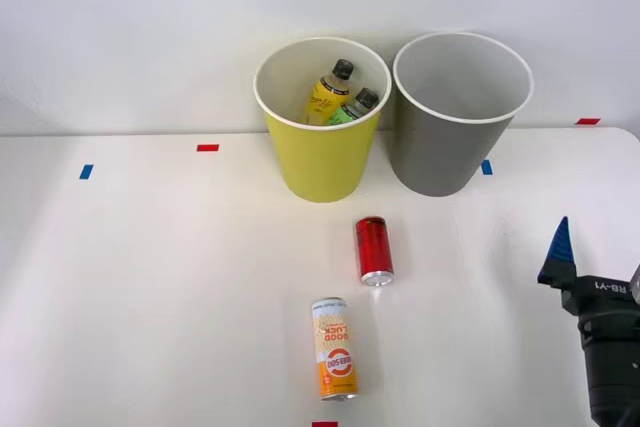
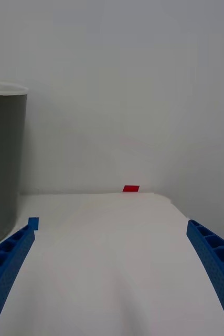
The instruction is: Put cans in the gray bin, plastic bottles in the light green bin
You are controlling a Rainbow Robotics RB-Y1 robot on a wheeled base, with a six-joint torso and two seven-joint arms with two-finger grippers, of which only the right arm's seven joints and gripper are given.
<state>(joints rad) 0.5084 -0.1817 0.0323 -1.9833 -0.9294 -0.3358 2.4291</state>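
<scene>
Already both plastic bottles [image 1: 340, 95] stand inside the light green bin [image 1: 320, 162] at the table's far edge, while the cans (red [image 1: 374, 250] and orange-and-cream [image 1: 335, 349]) lie mid-table, the gray bin [image 1: 450, 147] unfilled, the right tool [image 2: 112, 273] wide open, empty.

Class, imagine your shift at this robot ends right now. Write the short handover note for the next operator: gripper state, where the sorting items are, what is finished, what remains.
Right gripper: open, holding nothing, low over the table's right side, next to the gray bin.
Done: both plastic bottles, the yellow one and the green-labelled one, are inside the light green bin.
The gray bin looks empty from the front view.
Left: the red can lies on its side on the table in front of the bins; the orange-and-cream can lies nearer the robot. Both go into the gray bin; the red can looks nearer to that bin.
</scene>
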